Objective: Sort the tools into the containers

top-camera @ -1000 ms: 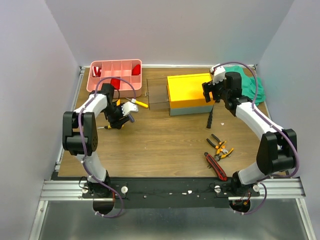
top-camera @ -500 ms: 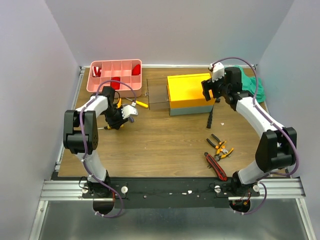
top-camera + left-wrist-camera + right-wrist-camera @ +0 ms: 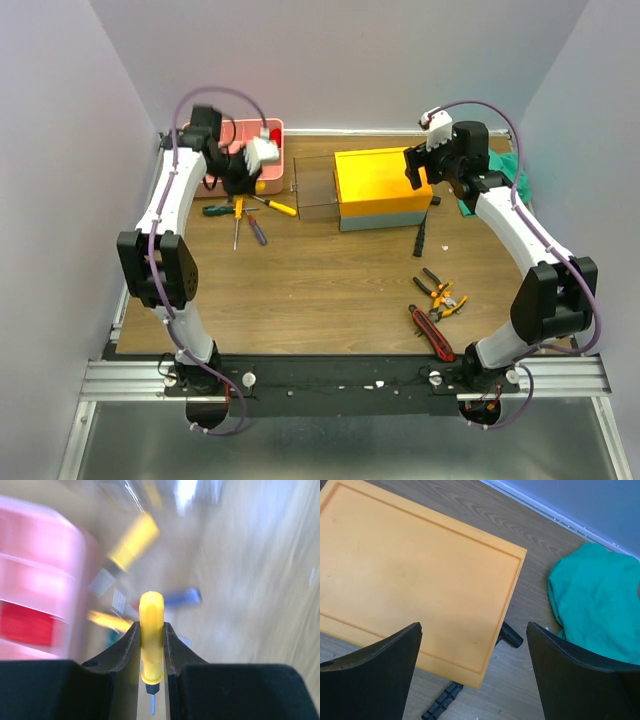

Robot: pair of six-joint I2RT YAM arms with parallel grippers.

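Observation:
My left gripper [image 3: 244, 176] is raised beside the pink tray [image 3: 272, 130]. In the blurred left wrist view it [image 3: 151, 626] is shut on a yellow-handled screwdriver [image 3: 151, 615], with the tray [image 3: 35, 575] at the left. Green-handled [image 3: 214, 210], yellow-handled [image 3: 281, 207] and purple-handled [image 3: 257, 231] screwdrivers lie on the table below it. My right gripper [image 3: 418, 176] is open and empty above the right end of the toolbox's yellow lid [image 3: 378, 180]; the wrist view shows it [image 3: 474, 627] over the lid [image 3: 415, 575]. The black hammer [image 3: 421, 237] lies beside the toolbox, partly under the lid edge [image 3: 509, 635].
Orange-and-black pliers [image 3: 441, 296] and a red-and-black cutter [image 3: 432, 333] lie at the near right. A green cloth [image 3: 503, 172] sits at the far right and shows in the right wrist view [image 3: 595, 600]. A clear panel [image 3: 315, 186] stands left of the toolbox.
My left arm has lifted off the table and swung back toward the pink tray with the yellow-handled screwdriver. My right gripper has risen slightly over the lid.

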